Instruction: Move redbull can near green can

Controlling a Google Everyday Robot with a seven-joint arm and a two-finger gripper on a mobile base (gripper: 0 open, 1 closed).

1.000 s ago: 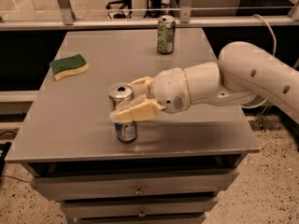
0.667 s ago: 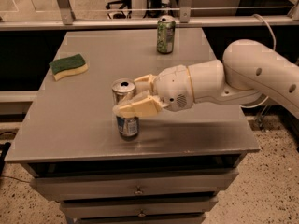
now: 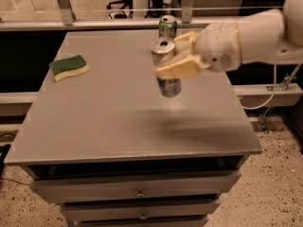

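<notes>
The redbull can (image 3: 166, 68) is slim and silver with blue patches low on its side. My gripper (image 3: 181, 55) is shut on it, its cream fingers (image 3: 179, 68) around the can's middle. The can is held upright, lifted above the grey table (image 3: 104, 112), over its right half. The green can (image 3: 167, 26) stands at the table's far edge, just behind the held can and partly hidden by it. My white arm (image 3: 255, 37) comes in from the right.
A green and yellow sponge (image 3: 69, 67) lies on the table's left side. Drawers (image 3: 137, 190) sit below the tabletop. A metal rail and frame run behind the table's far edge.
My gripper has lifted the redbull can off the table and carried it toward the far right, closer to the green can. The view has not shifted.
</notes>
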